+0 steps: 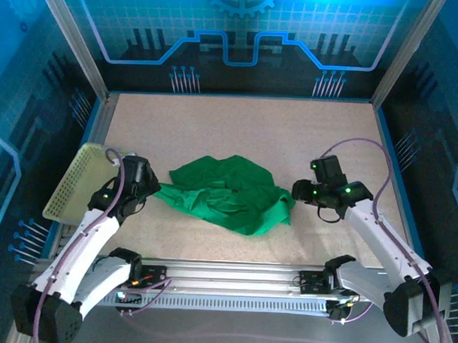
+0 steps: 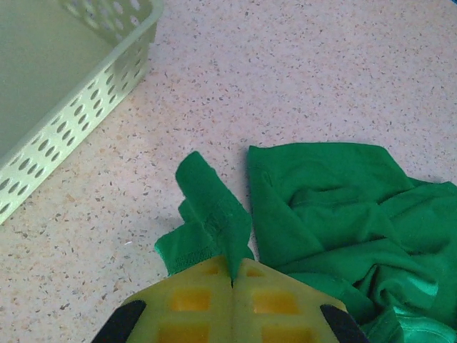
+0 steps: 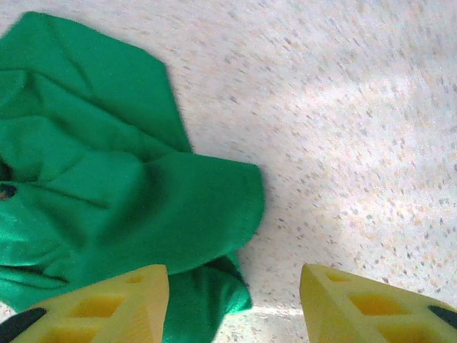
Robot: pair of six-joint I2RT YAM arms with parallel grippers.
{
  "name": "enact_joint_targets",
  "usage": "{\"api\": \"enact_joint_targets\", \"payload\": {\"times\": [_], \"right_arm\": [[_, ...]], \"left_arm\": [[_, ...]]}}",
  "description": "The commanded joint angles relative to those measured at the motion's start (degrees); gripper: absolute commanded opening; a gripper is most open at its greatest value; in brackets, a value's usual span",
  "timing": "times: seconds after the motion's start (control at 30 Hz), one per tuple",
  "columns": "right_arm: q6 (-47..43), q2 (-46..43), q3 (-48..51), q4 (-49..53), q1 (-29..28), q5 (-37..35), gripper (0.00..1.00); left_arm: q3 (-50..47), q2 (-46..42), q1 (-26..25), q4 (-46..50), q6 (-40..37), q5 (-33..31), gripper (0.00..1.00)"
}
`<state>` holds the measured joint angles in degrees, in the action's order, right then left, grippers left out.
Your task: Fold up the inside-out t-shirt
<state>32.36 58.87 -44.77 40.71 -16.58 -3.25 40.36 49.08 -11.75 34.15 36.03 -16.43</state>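
Note:
The inside-out t-shirt (image 1: 228, 192) is a bright-green crumpled heap on the speckled table, in the middle of the top view. My left gripper (image 1: 147, 185) sits at the shirt's left end. In the left wrist view that gripper (image 2: 233, 275) is shut, with a hemmed flap of the t-shirt (image 2: 214, 214) pinched between its yellow fingers. My right gripper (image 1: 297, 191) hovers at the shirt's right end. Seen from the right wrist, its (image 3: 234, 275) jaws stand open, and a rounded fold of the t-shirt (image 3: 107, 179) lies by its left finger, with nothing gripped.
A pale yellow-green perforated basket (image 1: 77, 180) rests tilted at the table's left edge, close behind the left arm; its wall (image 2: 64, 107) shows at the upper left of the left wrist view. Bare table lies beyond the shirt and to its right (image 3: 357, 128).

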Motion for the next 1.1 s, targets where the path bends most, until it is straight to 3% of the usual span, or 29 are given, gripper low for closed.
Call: {"api": "enact_joint_targets", "payload": {"times": [0.0,0.07,0.23,0.37,0.67,0.8,0.97,1.07], "right_arm": [[-0.3,0.6,4.7,-4.4,3.6,9.7,0.52],[-0.2,1.5,6.7,-7.5,4.1,12.2,0.51],[0.1,2.9,8.2,-12.7,-3.7,7.2,0.62],[1.5,6.9,6.6,-15.5,-5.5,5.7,0.68],[-0.6,19.7,-2.0,-16.1,-5.8,0.4,0.62],[-1.1,22.1,-3.6,-15.3,-5.5,-1.1,0.50],[-1.9,21.0,-3.5,-13.0,-5.7,-3.0,0.23],[-1.9,19.3,-2.8,-12.1,-5.6,-3.4,0.16]], "left_arm": [[-0.9,0.0,1.0,-1.5,0.2,2.5,0.00],[-0.9,0.2,1.1,-1.6,0.2,2.8,0.00],[-1.1,0.3,1.3,-1.8,0.3,3.1,0.00],[-1.2,0.6,1.4,-2.2,0.6,3.5,0.00],[-1.2,0.0,1.6,-1.6,0.6,3.9,0.00],[-1.7,-0.7,1.7,-1.5,0.6,3.9,0.00],[-1.6,-0.8,2.0,-1.2,0.2,3.8,0.00],[-1.5,-0.8,2.3,-1.5,0.1,4.1,0.00]]}}
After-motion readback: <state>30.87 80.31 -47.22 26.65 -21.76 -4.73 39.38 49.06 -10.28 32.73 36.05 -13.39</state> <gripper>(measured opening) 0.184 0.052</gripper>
